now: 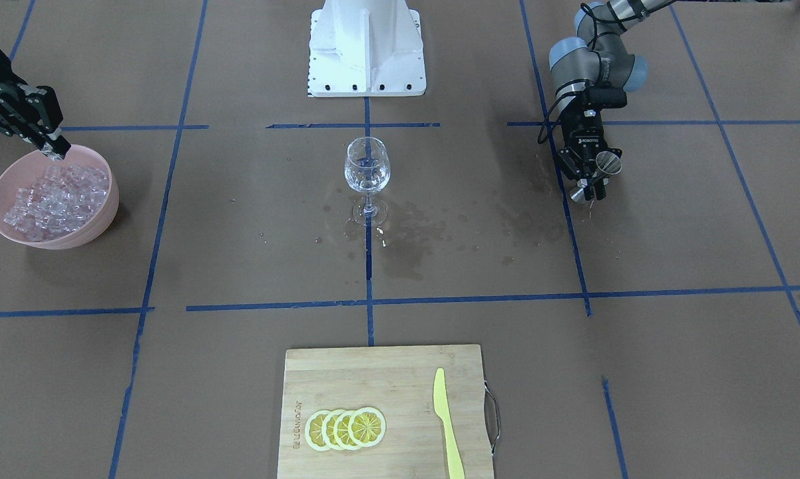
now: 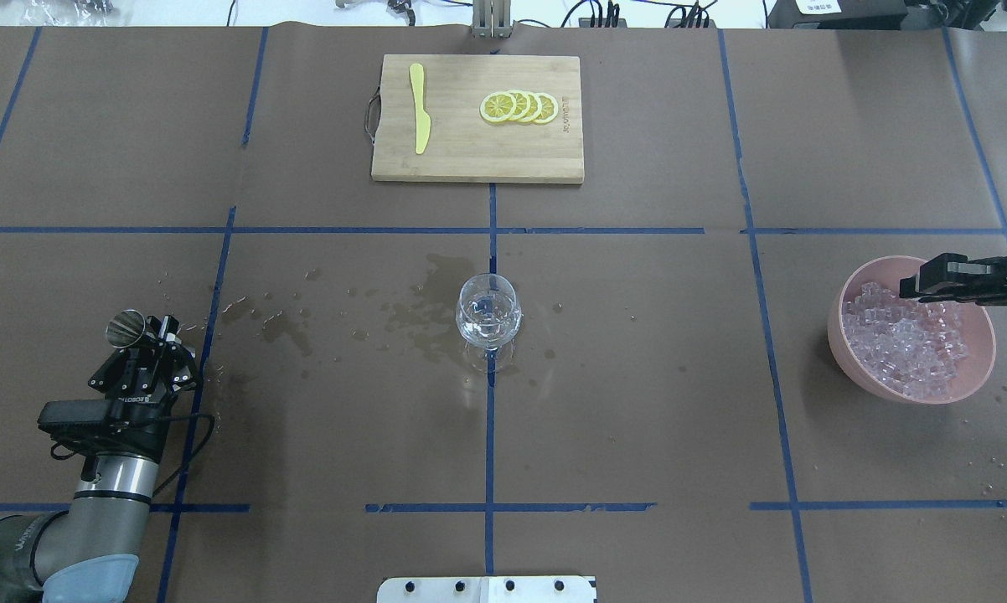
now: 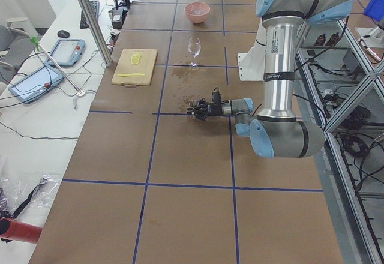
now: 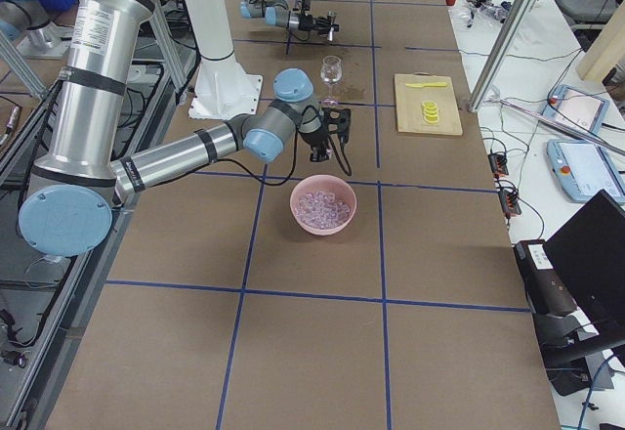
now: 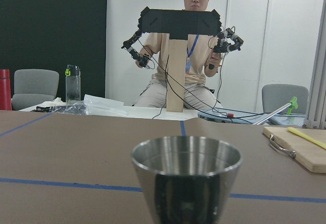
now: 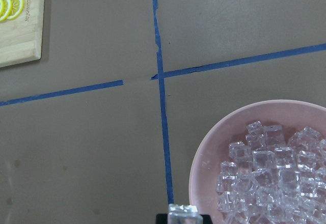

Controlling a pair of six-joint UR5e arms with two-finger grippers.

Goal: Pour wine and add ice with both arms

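Observation:
A clear stemmed glass point(image 1: 367, 169) stands at the table's middle with a little colourless wine in it; it also shows in the overhead view point(image 2: 488, 316). My left gripper point(image 2: 156, 333) is low over the table at the left, shut on a steel jigger point(image 2: 126, 328), whose cup fills the left wrist view point(image 5: 186, 178). My right gripper point(image 2: 910, 285) is over a pink bowl point(image 2: 839, 335) full of ice point(image 2: 906, 343). It is shut on one ice cube point(image 6: 184, 213).
A wooden cutting board point(image 2: 462, 159) with lemon slices point(image 2: 520, 107) and a yellow knife point(image 2: 420, 109) lies at the far side. Dark wet stains point(image 2: 411, 314) spread between the glass and the left gripper. The white robot base point(image 1: 367, 46) stands behind the glass.

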